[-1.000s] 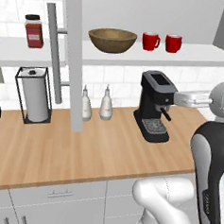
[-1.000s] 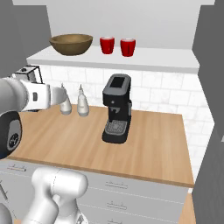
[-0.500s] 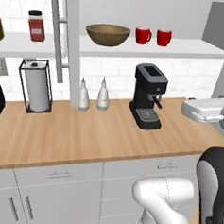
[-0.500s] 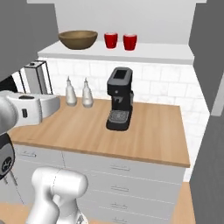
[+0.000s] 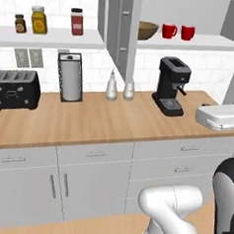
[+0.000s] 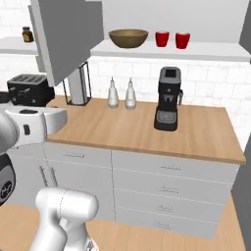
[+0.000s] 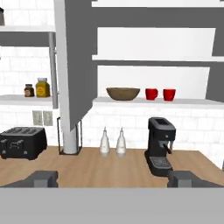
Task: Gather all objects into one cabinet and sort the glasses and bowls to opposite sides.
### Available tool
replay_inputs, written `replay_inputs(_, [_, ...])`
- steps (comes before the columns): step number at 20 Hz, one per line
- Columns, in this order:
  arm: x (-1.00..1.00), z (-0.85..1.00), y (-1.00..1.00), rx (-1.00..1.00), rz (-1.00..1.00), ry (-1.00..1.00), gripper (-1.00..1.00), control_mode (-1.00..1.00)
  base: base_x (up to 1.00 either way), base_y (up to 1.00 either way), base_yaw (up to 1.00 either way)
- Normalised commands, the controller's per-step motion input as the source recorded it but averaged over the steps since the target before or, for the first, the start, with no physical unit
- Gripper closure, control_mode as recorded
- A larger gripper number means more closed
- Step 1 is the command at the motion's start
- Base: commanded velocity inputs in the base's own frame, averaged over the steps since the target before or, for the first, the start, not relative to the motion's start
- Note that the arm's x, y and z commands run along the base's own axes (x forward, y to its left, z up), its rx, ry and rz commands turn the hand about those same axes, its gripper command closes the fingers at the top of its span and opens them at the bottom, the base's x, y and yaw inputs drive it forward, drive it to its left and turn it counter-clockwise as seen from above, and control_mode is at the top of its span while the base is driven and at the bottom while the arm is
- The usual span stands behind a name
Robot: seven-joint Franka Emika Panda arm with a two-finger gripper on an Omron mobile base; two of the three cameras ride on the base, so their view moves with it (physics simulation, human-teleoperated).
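White brick tiling backs a long pale wooden counter [image 5: 99, 122] over grey cupboard fronts. At the bottom of the hand view the two dark fingertips [image 7: 43, 178] stand wide apart with nothing between them; the gripper [image 7: 113, 179] hangs well back from the counter's front edge.

On the white shelf board [image 7: 157, 102] of the open grey-panelled wall cabinet [image 7: 153, 43] sits the wide brown wooden bowl [image 7: 123, 93] towards the left end, with the two glossy red mugs [image 7: 159, 94] side by side just to its right. In the left base view the cabinet's open grey door [image 5: 120, 32], with its long vertical bar handle [image 5: 124, 30], hides the left part of the bowl.

Below, near the counter's back edge, stand a black coffee machine [image 7: 159, 146], two white bottles [image 7: 112, 142], a paper-towel roll in a wire stand [image 5: 71, 77] and a black toaster [image 5: 15, 89] at the left end. In the hand view the door covers the top of the towel roll. On a separate shelf to the left are a black-lidded red spice jar [image 5: 76, 21], a yellow jar [image 5: 39, 20] and a small dark jar [image 5: 19, 23]; their labels are too small to read.
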Motion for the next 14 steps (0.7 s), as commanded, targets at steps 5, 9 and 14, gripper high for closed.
replay_inputs(5, [0.00,0.00,0.00,0.00,0.00,0.00,-1.00,1.00,-0.10,1.00,-0.01])
replay_inputs(9, [0.00,0.00,0.00,0.00,0.00,0.00,-1.00,1.00,-0.21,1.00,0.00])
replay_inputs(14, [0.00,0.00,0.00,0.00,0.00,0.00,-1.00,1.00,-0.04,1.00,0.00])
